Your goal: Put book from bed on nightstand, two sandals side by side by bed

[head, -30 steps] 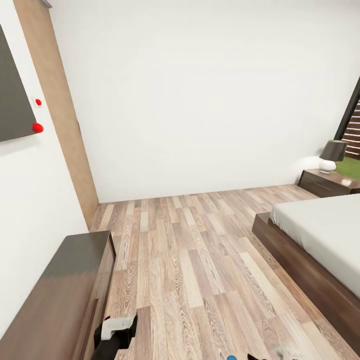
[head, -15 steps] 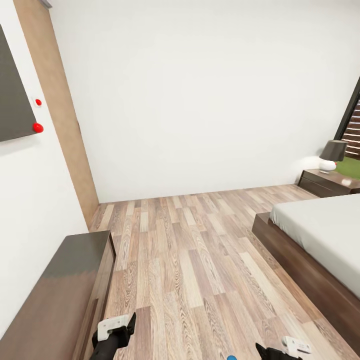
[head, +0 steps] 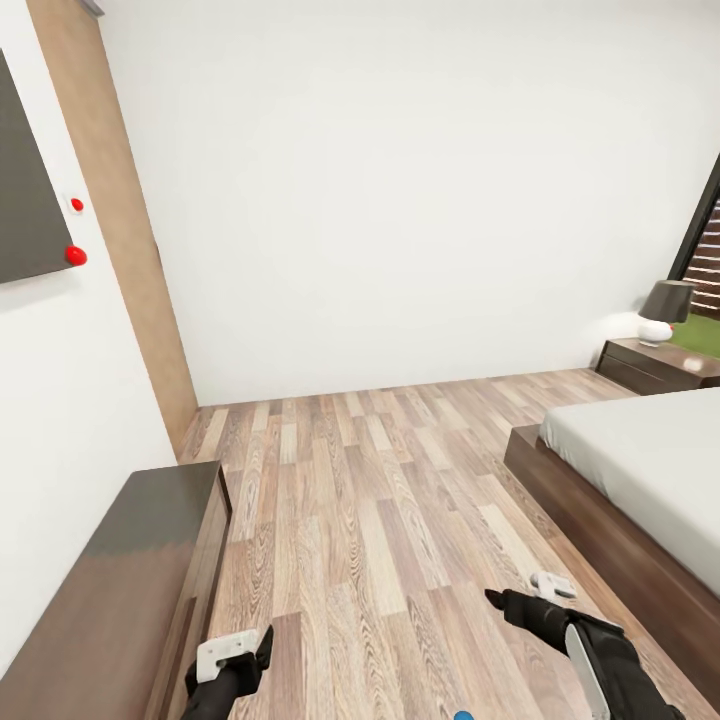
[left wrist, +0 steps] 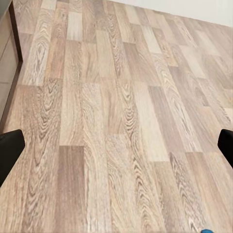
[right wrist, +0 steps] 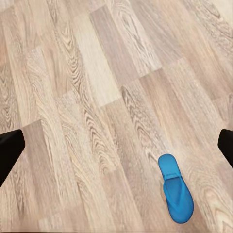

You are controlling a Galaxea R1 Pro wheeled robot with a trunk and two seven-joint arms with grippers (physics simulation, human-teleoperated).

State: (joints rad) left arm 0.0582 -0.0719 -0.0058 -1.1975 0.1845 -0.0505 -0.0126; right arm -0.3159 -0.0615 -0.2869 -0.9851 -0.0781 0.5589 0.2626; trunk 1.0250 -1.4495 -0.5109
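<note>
sandal (right wrist: 175, 195) lies flat, floor (right wrist: 97, 97) seemingly open around.

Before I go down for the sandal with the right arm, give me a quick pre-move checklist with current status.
1. Sandal located: ok. One blue sandal lies flat on the plank floor, ahead of the right gripper; a blue speck sits at the head view's bottom edge.
2. Right gripper open: ok, fingers wide apart, nothing between them.
3. Left gripper free: ok, open over bare floor.
4. Second sandal located: cannot tell.
5. Space beside the bed: ok, the floor along its frame looks bare.
6. Book located: cannot tell; the visible mattress part is bare. Nightstand top holds a lamp.
</note>
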